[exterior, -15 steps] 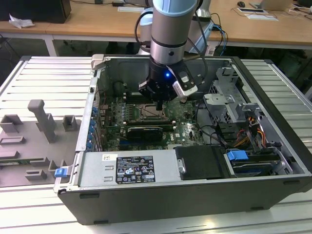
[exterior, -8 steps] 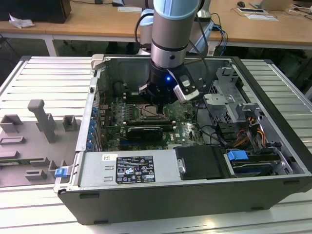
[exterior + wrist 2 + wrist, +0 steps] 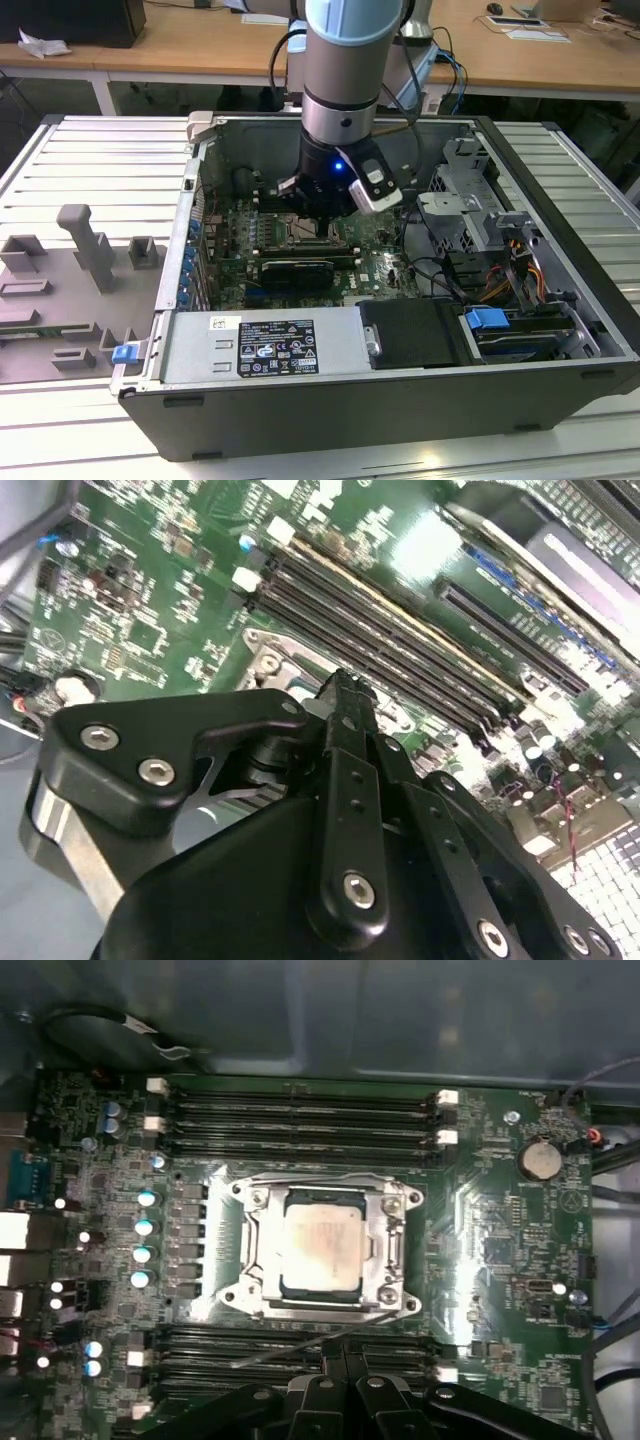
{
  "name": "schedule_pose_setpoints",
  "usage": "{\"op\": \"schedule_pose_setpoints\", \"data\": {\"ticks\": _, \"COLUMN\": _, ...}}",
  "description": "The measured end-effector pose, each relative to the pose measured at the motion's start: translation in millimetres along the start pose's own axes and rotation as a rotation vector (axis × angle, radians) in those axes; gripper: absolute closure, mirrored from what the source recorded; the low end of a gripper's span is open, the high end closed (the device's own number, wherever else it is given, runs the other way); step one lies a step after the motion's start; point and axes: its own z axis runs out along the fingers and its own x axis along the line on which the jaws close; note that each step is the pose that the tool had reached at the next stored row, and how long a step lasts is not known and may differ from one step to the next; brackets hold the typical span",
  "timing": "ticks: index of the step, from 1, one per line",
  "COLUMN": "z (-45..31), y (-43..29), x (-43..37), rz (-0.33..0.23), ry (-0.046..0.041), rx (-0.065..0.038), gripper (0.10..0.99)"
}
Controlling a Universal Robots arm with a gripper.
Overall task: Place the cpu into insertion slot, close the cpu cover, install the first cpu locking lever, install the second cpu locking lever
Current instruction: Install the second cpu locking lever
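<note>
Cpu (image 3: pixel 322 1242): pale matt metal face, faintly brushed. Cpu cover (image 3: pixel 392 1250): shiny silvery metal frame. Hand (image 3: pixel 340 695): matt black w/ bright metal screws. Circuit board (image 3: pixel 490 1210): glossy green. Bench (image 3: pixel 100 170): ribbed, satin-grey metal.

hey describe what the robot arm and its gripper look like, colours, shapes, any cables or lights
The arm is a thick silver-grey cylinder with a pale blue joint cap on top and a black wrist section carrying a small blue light. A silver-and-black box is mounted at the wrist, and black cables trail behind. The gripper is matte black, built of rounded linkage plates joined by silver screws, with narrow black fingers.
</note>
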Motion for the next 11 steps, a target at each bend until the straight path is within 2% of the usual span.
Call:
{"op": "schedule_pose_setpoints", "data": {"ticks": 4, "z": 0.9, "y": 0.2, "x": 10.3, "rz": 0.0, "ry": -0.0001, "rx": -0.004, "gripper": 0.98}}
{"op": "schedule_pose_setpoints", "data": {"ticks": 9, "z": 3.0, "y": -0.2, "x": 14.5, "rz": -0.001, "ry": -0.0002, "rx": -0.01, "gripper": 0.98}}
{"op": "schedule_pose_setpoints", "data": {"ticks": 11, "z": 6.0, "y": -0.9, "x": 14.7, "rz": -0.001, "ry": -0.0005, "rx": -0.019, "gripper": 0.98}}
